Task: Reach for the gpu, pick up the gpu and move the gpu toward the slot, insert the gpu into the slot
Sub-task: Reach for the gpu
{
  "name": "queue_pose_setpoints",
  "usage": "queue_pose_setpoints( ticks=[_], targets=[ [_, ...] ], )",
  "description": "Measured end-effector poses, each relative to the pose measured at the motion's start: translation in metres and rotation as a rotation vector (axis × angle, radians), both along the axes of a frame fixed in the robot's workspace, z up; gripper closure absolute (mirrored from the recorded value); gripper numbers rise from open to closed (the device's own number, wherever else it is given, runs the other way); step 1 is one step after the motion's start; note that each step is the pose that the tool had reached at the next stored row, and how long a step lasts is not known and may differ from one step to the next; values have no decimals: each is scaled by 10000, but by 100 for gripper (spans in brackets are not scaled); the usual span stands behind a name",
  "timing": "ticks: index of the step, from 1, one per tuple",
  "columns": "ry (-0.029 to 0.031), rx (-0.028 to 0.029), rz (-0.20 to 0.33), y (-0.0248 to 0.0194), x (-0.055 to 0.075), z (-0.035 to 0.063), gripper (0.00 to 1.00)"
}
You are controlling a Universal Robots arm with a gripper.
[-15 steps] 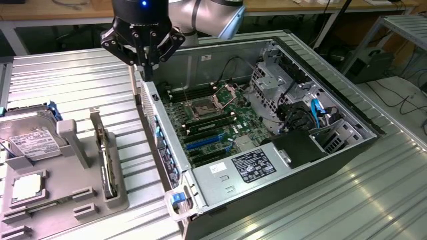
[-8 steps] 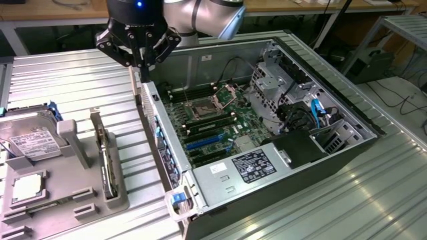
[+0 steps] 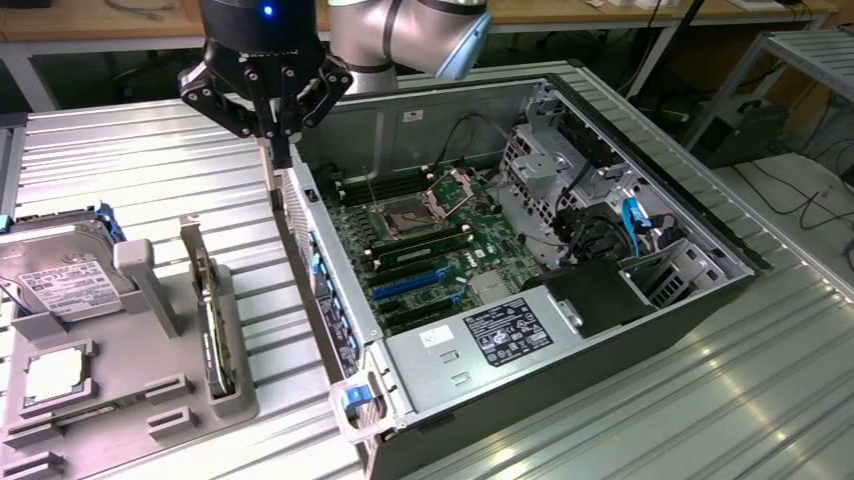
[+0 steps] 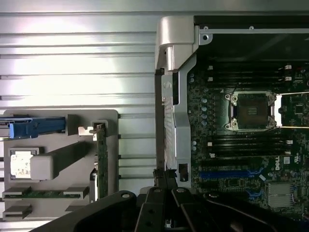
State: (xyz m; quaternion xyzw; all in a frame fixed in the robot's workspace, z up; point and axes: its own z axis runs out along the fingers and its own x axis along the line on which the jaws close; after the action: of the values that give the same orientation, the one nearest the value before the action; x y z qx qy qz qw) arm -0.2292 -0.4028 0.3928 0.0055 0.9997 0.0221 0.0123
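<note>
Reaching for thin dark gpu card [image 3: 208, 330] in grey plastic holder [image 3: 123, 388]: black claw [image 3: 280, 158] pressed together, empty, well apart; grasp needs it spread.

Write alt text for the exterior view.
Black end effector hangs empty over the open grey computer case's edge. The thin dark gpu card stands on edge in a grey holder tray beside it; the green board's blue slot is unfilled.

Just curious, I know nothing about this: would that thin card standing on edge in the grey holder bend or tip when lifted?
The gpu looks like a flat circuit board, so probably stiff rather than floppy. It is thin, so likely light. Standing on edge in the grey holder, it would probably fall over without that support.
</note>
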Motion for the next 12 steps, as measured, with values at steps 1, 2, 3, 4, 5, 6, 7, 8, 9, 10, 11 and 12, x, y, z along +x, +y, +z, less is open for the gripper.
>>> queue_pose_setpoints(
  ticks=[1, 2, 3, 4, 5, 6, 7, 8, 9, 10, 11, 12],
  targets=[
    [0, -1, 25, -8, -10, 0, 89],
    [0, 0, 47, -17, -20, 0, 89],
    [0, 0, 68, -27, -30, 0, 89],
    [-1, 0, 89, -35, -40, -1, 89],
    [0, 0, 110, -44, -52, -1, 89],
    [-1, 0, 127, -53, -64, -1, 89],
    [-1, 0, 148, -62, -79, -1, 89],
    [0, -1, 164, -68, -93, 0, 89],
    [0, -1, 178, -75, -109, 0, 89],
    [0, 0, 191, -81, -125, -1, 89],
    [0, 0, 204, -86, -139, -1, 89],
    [0, -1, 217, -93, -156, -1, 89]
  ],
)
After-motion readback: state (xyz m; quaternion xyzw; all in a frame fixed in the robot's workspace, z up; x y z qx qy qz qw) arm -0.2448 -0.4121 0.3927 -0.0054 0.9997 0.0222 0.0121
